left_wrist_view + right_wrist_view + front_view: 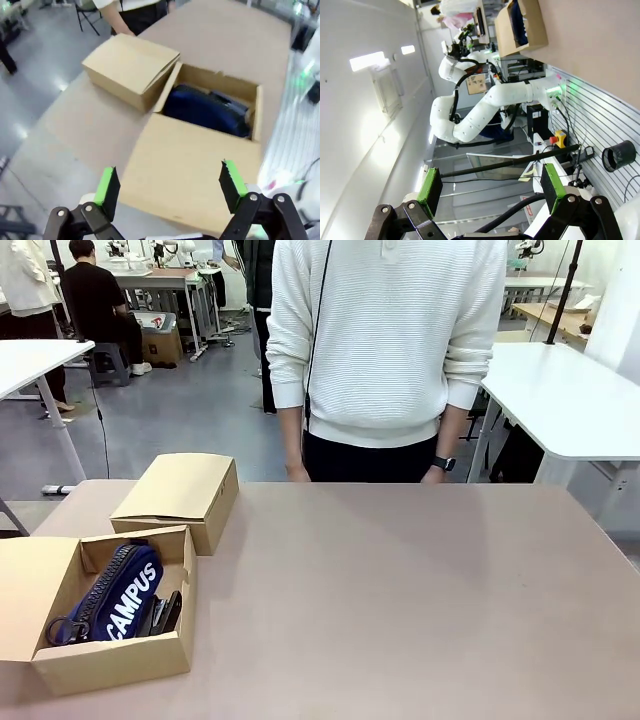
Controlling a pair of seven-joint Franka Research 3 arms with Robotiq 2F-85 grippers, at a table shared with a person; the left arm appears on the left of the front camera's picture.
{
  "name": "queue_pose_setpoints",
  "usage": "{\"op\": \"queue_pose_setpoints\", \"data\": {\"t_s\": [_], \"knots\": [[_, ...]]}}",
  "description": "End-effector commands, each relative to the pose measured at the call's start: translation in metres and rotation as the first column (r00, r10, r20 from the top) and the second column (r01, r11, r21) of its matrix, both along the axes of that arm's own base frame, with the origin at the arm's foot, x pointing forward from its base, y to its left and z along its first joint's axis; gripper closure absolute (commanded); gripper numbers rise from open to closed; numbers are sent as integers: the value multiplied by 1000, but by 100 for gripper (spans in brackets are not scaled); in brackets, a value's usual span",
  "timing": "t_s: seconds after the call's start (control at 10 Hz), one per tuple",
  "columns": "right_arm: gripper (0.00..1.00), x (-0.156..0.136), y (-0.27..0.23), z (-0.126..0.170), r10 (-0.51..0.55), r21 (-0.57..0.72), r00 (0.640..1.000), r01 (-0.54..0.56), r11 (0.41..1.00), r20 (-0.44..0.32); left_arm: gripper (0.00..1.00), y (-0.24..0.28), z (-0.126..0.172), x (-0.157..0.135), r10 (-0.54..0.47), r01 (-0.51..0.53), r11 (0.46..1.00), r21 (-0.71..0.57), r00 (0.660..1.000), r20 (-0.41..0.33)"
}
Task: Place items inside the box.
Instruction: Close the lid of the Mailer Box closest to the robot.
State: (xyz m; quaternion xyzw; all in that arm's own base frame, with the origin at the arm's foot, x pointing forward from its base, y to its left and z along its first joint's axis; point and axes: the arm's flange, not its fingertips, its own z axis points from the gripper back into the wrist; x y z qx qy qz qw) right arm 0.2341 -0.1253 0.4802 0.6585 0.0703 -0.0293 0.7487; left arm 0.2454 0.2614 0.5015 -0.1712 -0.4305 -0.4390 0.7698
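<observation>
Items: a navy case [118, 598] with white "CAMPUS" letters lies in the open box [110, 660], near my left corner of the table [400, 580]. Beside it, against the box wall, lies something black [165, 613]; I judge it is the stapler, but I cannot tell for sure.
Open box: its flap [30, 590] is folded out flat to the side, so the mouth stays free for reaching in from above. From my left wrist I see the navy case [200, 107] takes most of the floor.
Second box: a closed carton [180, 498] stands just behind the open one, close to it; I cannot tell if they touch. What is inside it is hidden.
Left gripper [170, 187]: jaws wide, holding nothing, above the flap and looking down at the box. I think this height keeps me clear of the cardboard.
Right gripper [487, 187]: jaws wide, holding nothing, turned toward the room and not toward the table.
Person: stands at the far edge, both hands [433, 477] down at the table rim, carrying nothing that I can see.
Progress: as I judge, the packing is nearly done or done.
</observation>
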Motion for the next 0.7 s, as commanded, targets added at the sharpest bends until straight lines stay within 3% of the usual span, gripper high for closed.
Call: {"op": "queue_pose_setpoints", "data": {"t_s": [0.0,0.1,0.2,0.4,0.5,0.6], "knots": [[0,-2,-3,1,10,3,1000,-10,1000,17,0,16,-40,30,-40,26,990,135,995,96],[0,-2,-3,1,10,3,1000,-10,1000,17,0,19,-51,38,-110,99,980,170,992,56],[0,-2,-3,1,10,3,1000,-10,1000,17,0,23,-69,43,-127,130,958,256,991,-30],[0,-2,-3,1,10,3,1000,-10,1000,17,0,31,-75,58,-122,163,945,284,980,-158],[0,-2,-3,1,10,3,1000,-10,1000,17,0,35,-73,64,84,-43,982,184,971,-222],[0,-2,-3,1,10,3,1000,-10,1000,17,0,25,-83,55,-126,147,954,262,987,-96]]}}
